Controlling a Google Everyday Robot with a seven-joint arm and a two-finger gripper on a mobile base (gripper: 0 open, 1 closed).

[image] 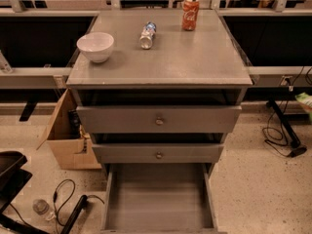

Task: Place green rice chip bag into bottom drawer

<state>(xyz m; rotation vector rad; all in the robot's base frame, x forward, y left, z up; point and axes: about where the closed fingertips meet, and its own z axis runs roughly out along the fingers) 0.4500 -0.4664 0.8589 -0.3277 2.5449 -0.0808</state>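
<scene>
Transport seems the step in hand: the crumpled bright green foil rice chip bag [307, 104] peeks in well right of the open grey bottom drawer [158, 199]. Your end effector sits out of view beyond it, so I cannot tell its state. Next, bring the bag over that drawer.

White script logo on red soda can [190, 13] on tabletop [195, 57], label on lying can [147, 35], neither legible

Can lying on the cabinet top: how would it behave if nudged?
The can lies on its side, so a sideways nudge would probably roll it. Small and metal-looking, it is likely light. The gripper is not in view.
</scene>
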